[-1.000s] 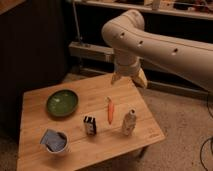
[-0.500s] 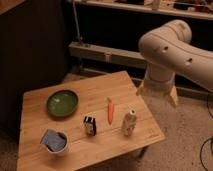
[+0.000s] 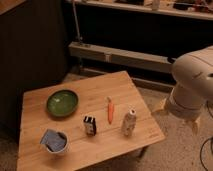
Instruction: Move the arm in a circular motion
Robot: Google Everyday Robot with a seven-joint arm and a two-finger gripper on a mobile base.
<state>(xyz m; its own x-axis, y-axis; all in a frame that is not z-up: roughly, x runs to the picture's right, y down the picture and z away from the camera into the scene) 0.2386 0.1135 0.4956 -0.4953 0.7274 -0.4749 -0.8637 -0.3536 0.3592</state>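
The thick cream-white arm (image 3: 196,80) comes in from the right edge of the camera view and bends down beside the table's right side. Its gripper (image 3: 178,118) hangs to the right of the wooden table (image 3: 95,90), past its edge and over the floor. The two tan fingertips (image 3: 160,109) point down and stand well apart, with nothing between them. The gripper is right of a white bottle (image 3: 129,123) and touches nothing.
On the table are a green bowl (image 3: 62,103), an orange carrot (image 3: 110,111), a small dark box (image 3: 90,125) and a white cup holding something blue (image 3: 54,141). A low metal rail (image 3: 120,57) runs behind the table. A dark cable (image 3: 205,150) lies on the floor at right.
The arm has swung from over the table's back edge to the right, off the table. The things on the table have not moved.
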